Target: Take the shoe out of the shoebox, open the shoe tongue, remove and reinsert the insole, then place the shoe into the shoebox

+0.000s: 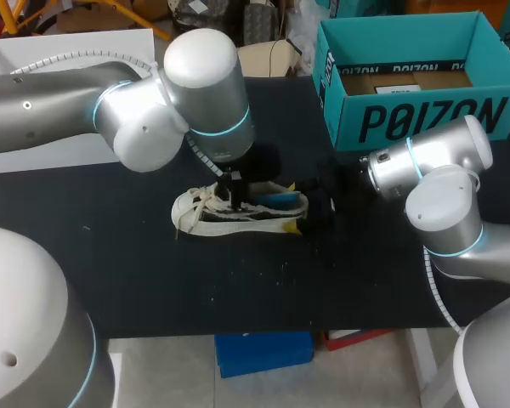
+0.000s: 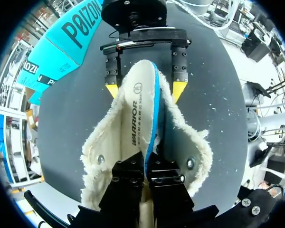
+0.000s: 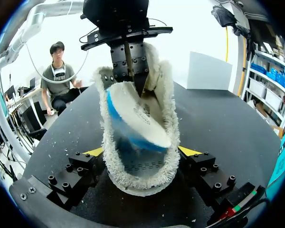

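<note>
Black fingers (image 2: 133, 185) of the left pincer (image 2: 145, 166) are sitting closest to the lens, pressed together and pinching one end of the white insole (image 2: 140, 109), whose blue underside is showing along one edge. Dark lettering is running lengthwise down the insole's top face, with a small round mark beyond it toward the heel end. The insole is standing partly out of the cream shoe (image 2: 190, 142), rising from its fleece-lined opening. Ahead of the left pincer, the right pincer (image 3: 141, 152) is clamping the shoe's heel, one yellow tip pressing the fleece collar on each side. From above, the shoe is lying near the middle of the dark table (image 1: 153, 272), toe pointing to 9 o'clock and heel to 3 o'clock; whether its sole is touching the table cannot be told. The left arm (image 1: 195, 93) is hanging over it from 10 o'clock, and the right arm (image 1: 433, 170) is coming in from 4 o'clock. The teal shoebox (image 1: 425, 119) is standing open at 1 o'clock from the shoe, well apart, with large dark block letters running across its front wall and smaller print along its inner rim.
</note>
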### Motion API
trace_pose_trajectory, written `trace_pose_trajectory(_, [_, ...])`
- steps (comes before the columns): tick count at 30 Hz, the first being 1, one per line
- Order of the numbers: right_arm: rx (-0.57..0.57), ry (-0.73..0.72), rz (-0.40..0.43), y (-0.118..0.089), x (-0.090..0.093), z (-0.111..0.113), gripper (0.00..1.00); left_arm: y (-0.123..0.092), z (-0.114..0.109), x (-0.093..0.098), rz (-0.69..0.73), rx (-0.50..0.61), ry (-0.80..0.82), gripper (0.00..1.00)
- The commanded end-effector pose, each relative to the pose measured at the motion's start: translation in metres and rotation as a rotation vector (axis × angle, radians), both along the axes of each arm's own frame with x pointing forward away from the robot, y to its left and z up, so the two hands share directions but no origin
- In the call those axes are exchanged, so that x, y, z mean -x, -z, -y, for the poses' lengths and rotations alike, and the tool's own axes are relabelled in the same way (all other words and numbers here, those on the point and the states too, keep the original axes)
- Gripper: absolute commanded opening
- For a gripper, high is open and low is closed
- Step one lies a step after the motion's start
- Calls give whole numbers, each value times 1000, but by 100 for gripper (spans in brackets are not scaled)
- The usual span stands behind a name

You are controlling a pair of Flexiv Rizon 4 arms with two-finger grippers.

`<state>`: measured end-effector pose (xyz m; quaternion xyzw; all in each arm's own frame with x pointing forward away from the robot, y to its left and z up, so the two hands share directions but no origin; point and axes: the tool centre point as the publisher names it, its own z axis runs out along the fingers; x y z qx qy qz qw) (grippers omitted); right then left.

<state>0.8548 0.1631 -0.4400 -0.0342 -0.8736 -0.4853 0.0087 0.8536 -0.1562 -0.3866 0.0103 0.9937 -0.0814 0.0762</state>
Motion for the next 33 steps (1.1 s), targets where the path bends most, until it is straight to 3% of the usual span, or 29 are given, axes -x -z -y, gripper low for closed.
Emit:
trace_pose_trajectory(1, [2,0,-1,3,-1,0,0,6,5,1,-5,40,42,0])
trace_pose_trajectory(11, [2,0,-1,3,-1,0,0,14,24,-3,-14,42,92,0])
trace_pose_trajectory(12, [2,0,-1,3,-1,0,0,14,25,-3,-9,41,100,6])
trace_pose_trajectory(14, [2,0,-1,3,-1,0,0,13,26,-1,-1,62,124,40])
trace_pose_trajectory(18, [2,0,-1,3,-1,0,0,11,29,5,35,67,148,51])
trace_pose_trajectory(19, [2,0,-1,3,-1,0,0,11,30,7,39,65,150,60])
trace_pose_trajectory(24, [2,0,-1,3,-1,0,0,16,37,7,80,39,126,72])
trace_pose_trajectory(30, [2,0,-1,3,-1,0,0,16,46,1,121,55,94,65])
trace_pose_trajectory(33, [2,0,-1,3,-1,0,0,16,53,0,152,43,95,55])
